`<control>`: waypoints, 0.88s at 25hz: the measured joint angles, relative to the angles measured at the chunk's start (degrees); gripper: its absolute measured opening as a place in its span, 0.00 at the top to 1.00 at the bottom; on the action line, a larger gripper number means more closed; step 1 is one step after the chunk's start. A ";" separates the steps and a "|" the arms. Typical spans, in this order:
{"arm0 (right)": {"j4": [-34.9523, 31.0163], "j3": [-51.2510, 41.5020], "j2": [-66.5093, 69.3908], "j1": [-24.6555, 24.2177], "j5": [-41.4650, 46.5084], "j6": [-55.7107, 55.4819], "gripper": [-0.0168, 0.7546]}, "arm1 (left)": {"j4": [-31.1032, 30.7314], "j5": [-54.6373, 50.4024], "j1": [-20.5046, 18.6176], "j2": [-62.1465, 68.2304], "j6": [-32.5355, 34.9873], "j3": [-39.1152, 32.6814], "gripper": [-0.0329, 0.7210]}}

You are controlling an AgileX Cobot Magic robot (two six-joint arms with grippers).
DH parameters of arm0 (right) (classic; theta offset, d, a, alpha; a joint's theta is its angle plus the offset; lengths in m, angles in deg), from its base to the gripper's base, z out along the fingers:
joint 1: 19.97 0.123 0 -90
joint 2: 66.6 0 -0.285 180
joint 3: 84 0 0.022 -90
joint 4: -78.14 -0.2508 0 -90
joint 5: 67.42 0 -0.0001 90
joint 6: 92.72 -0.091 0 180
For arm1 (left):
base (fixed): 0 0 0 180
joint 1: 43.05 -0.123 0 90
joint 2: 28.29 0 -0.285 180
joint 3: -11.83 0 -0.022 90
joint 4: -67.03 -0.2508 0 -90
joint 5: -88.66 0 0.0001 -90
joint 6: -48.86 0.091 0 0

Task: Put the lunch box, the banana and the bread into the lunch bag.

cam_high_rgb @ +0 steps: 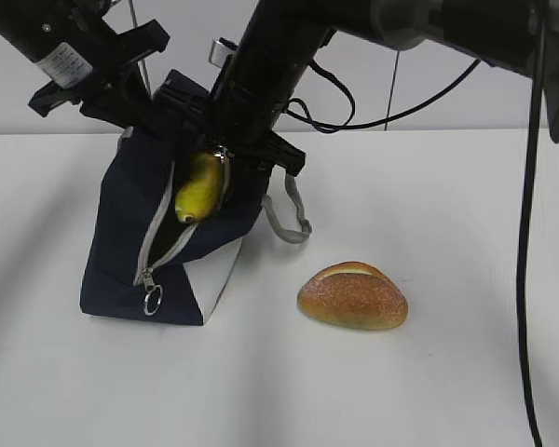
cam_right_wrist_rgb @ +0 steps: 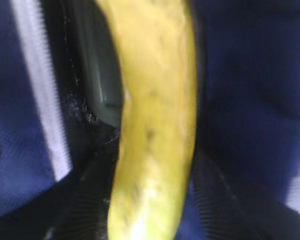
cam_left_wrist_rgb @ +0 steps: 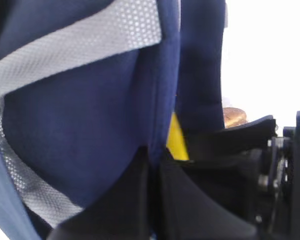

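While the left tool (cam_left_wrist_rgb: 155,165), clamped on the bag's (cam_high_rgb: 121,242) rim, holds it wide, the right tool (cam_high_rgb: 225,168), grip unclear, feeds in the banana (cam_high_rgb: 197,191); next the bread (cam_high_rgb: 352,296) at four o'clock.

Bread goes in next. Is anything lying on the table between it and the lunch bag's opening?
Nothing lies on the bare table between the bread and the lunch bag. The opening itself is occupied: the banana pokes out of the unzipped gap and the right pincer sits at that mouth.

banana (cam_high_rgb: 198,191) in lunch bag (cam_high_rgb: 121,242), bread (cam_high_rgb: 352,296) right
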 joint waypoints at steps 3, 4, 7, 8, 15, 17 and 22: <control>-1.15 0.13 0.00 0.00 -0.36 2.19 0.31 | 0.06 -0.05 0.00 0.00 0.06 0.00 0.96; -1.39 0.13 0.00 0.00 -0.39 2.84 0.28 | 0.01 -0.04 0.00 0.00 0.06 0.00 0.96; -1.67 0.13 0.00 0.00 -0.49 5.35 0.26 | 0.01 -0.04 0.00 0.00 0.13 0.00 0.96; -1.67 0.27 0.00 -0.11 -0.49 6.34 0.26 | 0.01 -0.04 0.00 0.00 0.13 0.00 0.96; 2.45 5.99 -0.57 -1.05 -0.05 14.76 0.25 | 0.06 -0.11 0.00 0.00 0.17 0.02 0.96; 5.45 6.22 -1.65 -1.24 0.08 15.95 0.25 | -0.01 -0.11 0.00 -0.05 0.17 0.02 0.96; 10.97 1.03 -7.91 -1.24 0.19 20.07 0.25 | -0.13 -0.11 0.00 -0.05 0.17 0.02 0.96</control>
